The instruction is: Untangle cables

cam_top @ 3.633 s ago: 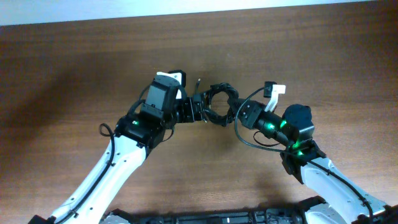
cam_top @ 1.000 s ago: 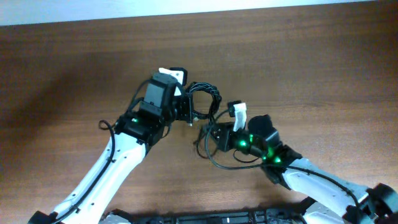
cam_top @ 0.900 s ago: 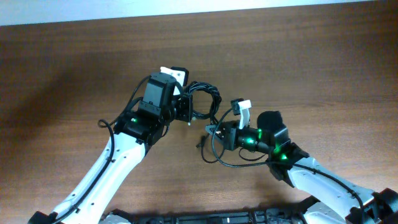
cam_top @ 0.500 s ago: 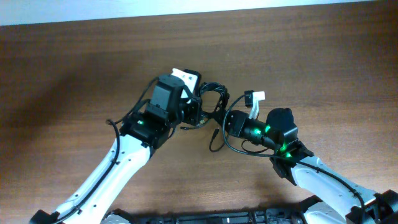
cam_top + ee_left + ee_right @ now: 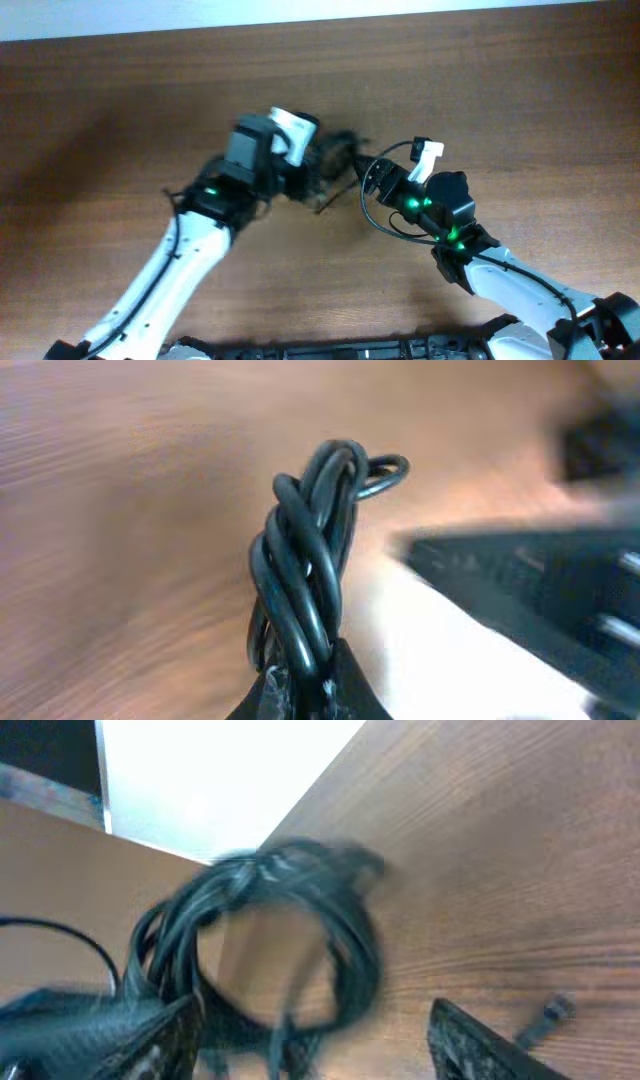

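The cables (image 5: 308,565) are a twisted black bundle near the middle of the bench (image 5: 520,100), between the two arms. The left claw (image 5: 300,695) is closed tightly on the lower end of the bundle. The right claw (image 5: 310,1040) is wide, its fingers (image 5: 478,1042) far apart, with the blurred coil just before it. Whether it touches cannot be told. A cable's free end is up in the air nearby.
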`<state>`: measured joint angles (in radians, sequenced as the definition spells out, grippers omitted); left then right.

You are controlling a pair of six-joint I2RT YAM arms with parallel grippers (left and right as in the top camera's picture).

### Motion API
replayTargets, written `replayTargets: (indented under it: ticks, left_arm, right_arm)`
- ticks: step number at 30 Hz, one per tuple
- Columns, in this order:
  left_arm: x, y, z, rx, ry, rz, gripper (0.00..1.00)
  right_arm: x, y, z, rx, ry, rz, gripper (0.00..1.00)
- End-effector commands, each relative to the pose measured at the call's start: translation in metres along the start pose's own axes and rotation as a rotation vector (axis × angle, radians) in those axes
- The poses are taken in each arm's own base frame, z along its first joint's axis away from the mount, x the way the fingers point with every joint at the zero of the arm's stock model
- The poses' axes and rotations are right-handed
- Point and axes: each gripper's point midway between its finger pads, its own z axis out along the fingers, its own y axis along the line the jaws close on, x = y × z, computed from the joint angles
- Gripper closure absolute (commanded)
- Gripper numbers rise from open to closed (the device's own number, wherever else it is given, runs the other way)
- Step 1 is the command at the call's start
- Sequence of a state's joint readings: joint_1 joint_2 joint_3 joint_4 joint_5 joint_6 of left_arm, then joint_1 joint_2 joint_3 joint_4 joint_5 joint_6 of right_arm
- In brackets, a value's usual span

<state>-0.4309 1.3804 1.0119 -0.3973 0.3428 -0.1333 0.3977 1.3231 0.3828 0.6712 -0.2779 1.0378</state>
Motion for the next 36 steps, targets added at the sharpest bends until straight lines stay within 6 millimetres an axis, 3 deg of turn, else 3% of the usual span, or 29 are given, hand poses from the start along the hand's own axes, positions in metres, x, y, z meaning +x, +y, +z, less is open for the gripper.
replayTargets:
  ticks: [1,2,4,6,12,14,16,18,21,22,23,25,27,29,32,34,36]
  left_arm:
    - [-0.019,0.061,-0.022,-0.144,-0.101,-0.364,1.0]
    - [-0.019,0.069,-0.025,-0.153,-0.116,-0.46,1.0]
    - [-0.02,0.072,-0.027,-0.147,-0.136,-0.631,1.0]
    - [-0.022,0.057,-0.023,-0.076,-0.122,-0.716,1.0]
    - [-0.017,0.029,-0.014,-0.02,-0.086,-0.952,1.0]
    - [-0.016,0.02,-0.011,-0.006,-0.072,-1.002,1.0]
    - [-0.014,0.013,-0.009,0.003,-0.06,-0.995,1.0]
    - [-0.014,0.013,-0.009,0.004,-0.06,-1.017,1.0]
    - [-0.015,0.014,-0.009,0.004,-0.061,-1.043,1.0]
    - [-0.015,0.014,-0.009,0.002,-0.064,-1.042,1.0]
    - [-0.015,0.018,-0.009,-0.018,-0.077,-0.997,1.0]
    - [-0.018,0.034,-0.014,-0.066,-0.1,-0.741,1.0]
    - [-0.02,0.05,-0.019,-0.102,-0.109,-0.503,1.0]
    - [-0.021,0.052,-0.02,-0.111,-0.089,-0.138,1.0]
    - [-0.019,0.007,-0.019,0.12,-0.076,0.154,1.0]
    - [-0.018,-0.012,-0.018,0.192,-0.077,0.181,1.0]
    - [-0.013,-0.033,-0.014,0.239,-0.064,0.214,1.0]
  right_arm:
    - [-0.006,0.02,-0.005,-0.061,-0.006,-0.044,0.16]
    - [-0.001,0.025,-0.006,-0.086,0.024,-0.091,0.14]
    - [0.029,0.038,-0.009,-0.184,0.162,-0.248,0.08]
    - [0.055,0.046,-0.008,-0.229,0.23,-0.363,0.0]
    - [0.075,0.04,0.007,-0.111,0.159,-0.395,0.03]
    - [0.074,0.034,0.01,-0.073,0.134,-0.399,0.11]
    - [0.073,0.022,0.014,-0.027,0.127,-0.397,0.32]
    - [0.077,0.014,0.016,-0.007,0.142,-0.395,0.6]
    - [0.078,0.011,0.016,0.001,0.148,-0.394,0.9]
    - [0.078,0.01,0.016,0.005,0.149,-0.394,0.96]
    - [0.078,0.007,0.015,0.011,0.163,-0.387,0.96]
    - [0.082,0.012,0.006,-0.047,0.254,-0.356,0.96]
    - [0.08,0.03,-0.012,-0.176,0.347,-0.323,0.96]
    - [0.075,0.054,-0.04,-0.346,0.448,-0.283,0.96]
    - [0.064,0.059,-0.047,-0.364,0.45,-0.218,0.96]
    - [0.059,0.054,-0.042,-0.324,0.414,-0.194,0.96]
    - [0.04,0.043,-0.031,-0.23,0.308,-0.139,0.96]
